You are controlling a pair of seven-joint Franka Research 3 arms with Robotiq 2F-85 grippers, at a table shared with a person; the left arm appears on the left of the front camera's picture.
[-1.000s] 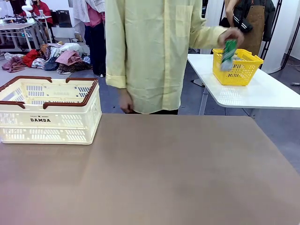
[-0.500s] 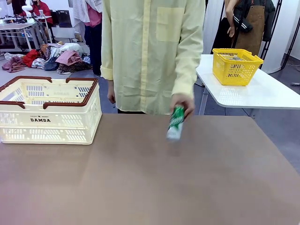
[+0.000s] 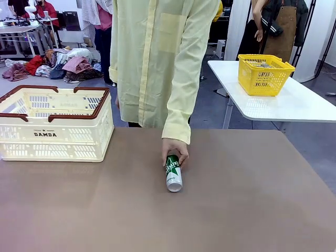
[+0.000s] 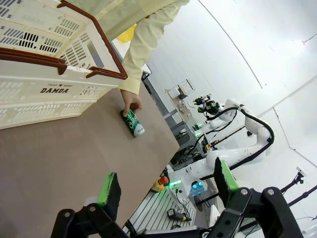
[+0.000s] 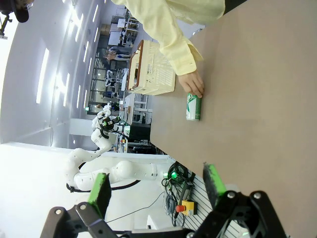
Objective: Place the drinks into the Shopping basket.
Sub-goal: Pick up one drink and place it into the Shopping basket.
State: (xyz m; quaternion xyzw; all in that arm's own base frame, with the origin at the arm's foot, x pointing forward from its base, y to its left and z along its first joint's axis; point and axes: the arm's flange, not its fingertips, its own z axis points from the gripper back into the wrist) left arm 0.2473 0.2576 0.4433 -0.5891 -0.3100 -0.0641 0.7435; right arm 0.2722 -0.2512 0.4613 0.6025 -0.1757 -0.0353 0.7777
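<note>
Left gripper (image 4: 167, 183) and right gripper (image 5: 156, 186): jaws wide apart, nothing held. Green can (image 3: 173, 173) lies on its side in the middle of the table (image 3: 262, 210), pale end toward the robot. Person's hand (image 3: 175, 149) touches its far end. Basket (image 3: 52, 134) at far left. Plan: wait until the hand clears, grip across the can's body so it cannot roll, then lift over the rim.

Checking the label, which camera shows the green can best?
The front view: the green can lies on its side on the table, largest, the person's hand at its far end. Both wrist views show it smaller, farther off.
</note>
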